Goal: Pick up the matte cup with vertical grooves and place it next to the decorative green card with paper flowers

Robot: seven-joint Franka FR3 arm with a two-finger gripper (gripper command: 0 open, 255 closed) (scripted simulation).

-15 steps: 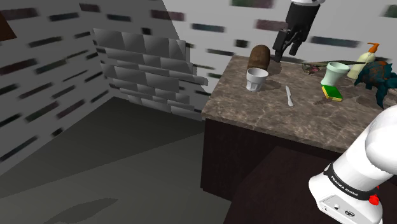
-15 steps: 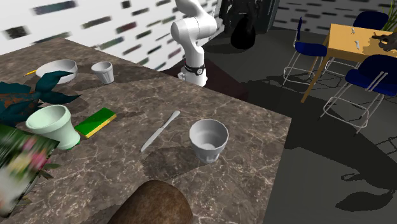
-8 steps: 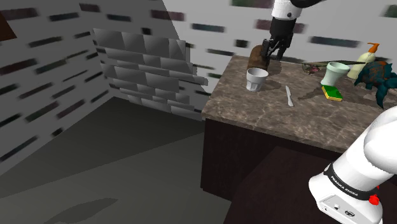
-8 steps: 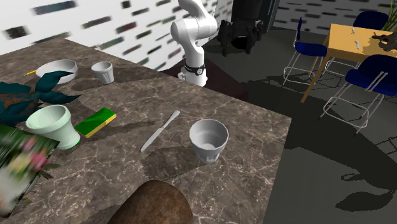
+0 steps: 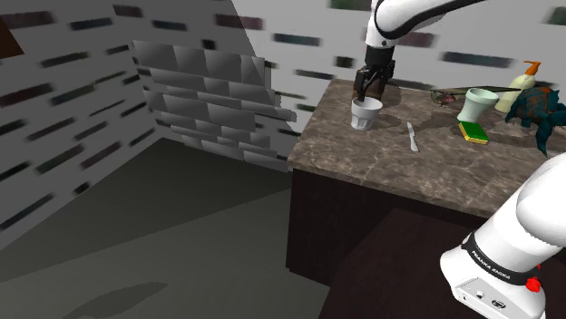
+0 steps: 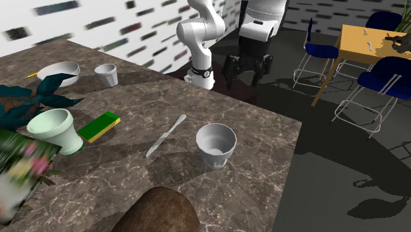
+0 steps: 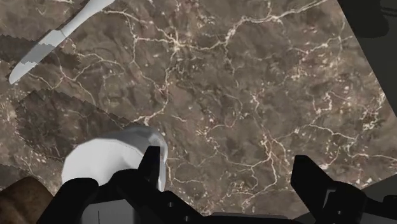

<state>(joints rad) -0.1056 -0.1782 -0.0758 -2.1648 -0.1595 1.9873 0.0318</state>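
**Gripper open, hovering over the grooved cup**

Brown marbled desk (image 5: 435, 163) carries the lot. The white arm (image 5: 404, 16) reaches over its far end, and the black gripper (image 5: 367, 89) hangs above the cup with its fingers spread wide and nothing clasped. The wrist view has one finger (image 7: 151, 167) over the cup's rim. A brown rounded lump (image 6: 158, 211) sits nearby. The flower card (image 6: 16, 174) is well apart, at the second exterior view's left edge. The white grooved cup (image 5: 365, 113) stands upright near the desk's edge, with a pale knife (image 6: 166, 135) lying beside it.
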